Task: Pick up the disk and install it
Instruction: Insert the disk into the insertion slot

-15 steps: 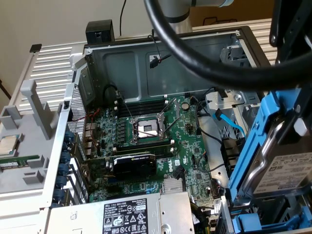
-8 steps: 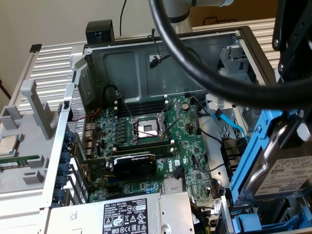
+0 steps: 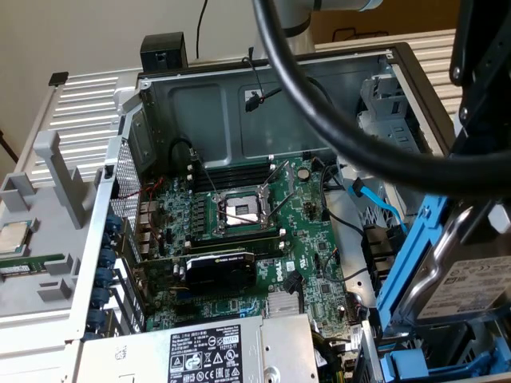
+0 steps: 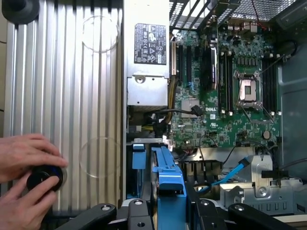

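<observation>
The disk [image 3: 476,289], silver metal with a white label in a bright blue carrier frame [image 3: 409,263], hangs tilted on edge over the open computer case's front corner, on the exterior view's right. My gripper [image 3: 473,219] comes down from above and is shut on it. In the wrist view the blue carrier [image 4: 169,184] runs between my black fingers [image 4: 211,213], above the case's drive bay [image 4: 144,143]. More blue plastic parts of the bay [image 3: 431,363] lie just under the disk.
The case holds a green motherboard [image 3: 311,239] with an open CPU socket [image 3: 243,209], a graphics card [image 3: 219,271], a power-supply box [image 3: 215,351] and a blue cable [image 3: 375,203]. A thick black hose [image 3: 319,104] crosses overhead. A person's hands [image 4: 21,177] hold a black knob [image 4: 44,178] beside the case.
</observation>
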